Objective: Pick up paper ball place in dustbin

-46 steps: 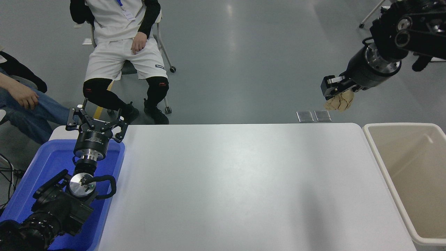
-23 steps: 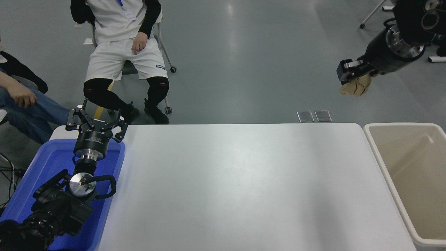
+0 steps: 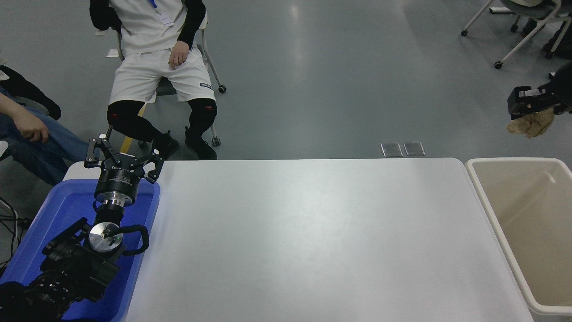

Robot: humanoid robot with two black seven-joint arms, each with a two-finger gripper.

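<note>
A crumpled tan paper ball [image 3: 532, 124] hangs in the air at the right edge, held in my right gripper [image 3: 529, 112], which is shut on it. Only the gripper's tip shows; the rest of the right arm is out of the picture. The ball sits above and beyond the far rim of the cream dustbin [image 3: 491, 210], which stands at the table's right end with its inside bare. My left gripper [image 3: 121, 156] is parked at the lower left over the blue tray, its fingers spread open and holding nothing.
A blue tray [image 3: 58, 210] lies under the left arm at the table's left end. Two people sit at the far left, one on a wheeled chair [image 3: 210, 58]. More chairs [image 3: 527, 27] stand at the top right. Two metal floor plates [image 3: 402, 149] lie beyond the table.
My right gripper has swung to the right with the paper ball, from above the table's far right corner to a spot over the dustbin's far side. The left arm stayed still.
</note>
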